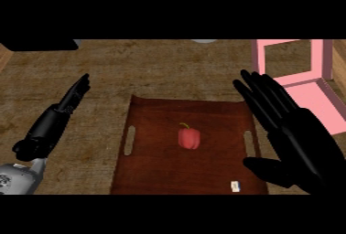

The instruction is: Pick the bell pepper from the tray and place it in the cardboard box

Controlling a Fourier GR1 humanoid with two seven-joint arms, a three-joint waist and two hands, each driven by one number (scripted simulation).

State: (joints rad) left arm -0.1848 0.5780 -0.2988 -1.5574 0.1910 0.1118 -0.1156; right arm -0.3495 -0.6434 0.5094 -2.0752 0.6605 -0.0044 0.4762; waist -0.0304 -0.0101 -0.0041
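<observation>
One bell pepper (189, 138) is seen lying mid-tray — one brown tray (155, 173) on the bench (101, 68). One pink box (312, 93) is set at far right. Two hands — left hand (57, 119) and right hand (287, 130) — are held straight-fingered, nothing grasped.

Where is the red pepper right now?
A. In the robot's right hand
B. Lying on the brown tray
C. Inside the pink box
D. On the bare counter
B: the pepper lies near the middle of the tray, and neither open hand touches it.
</observation>
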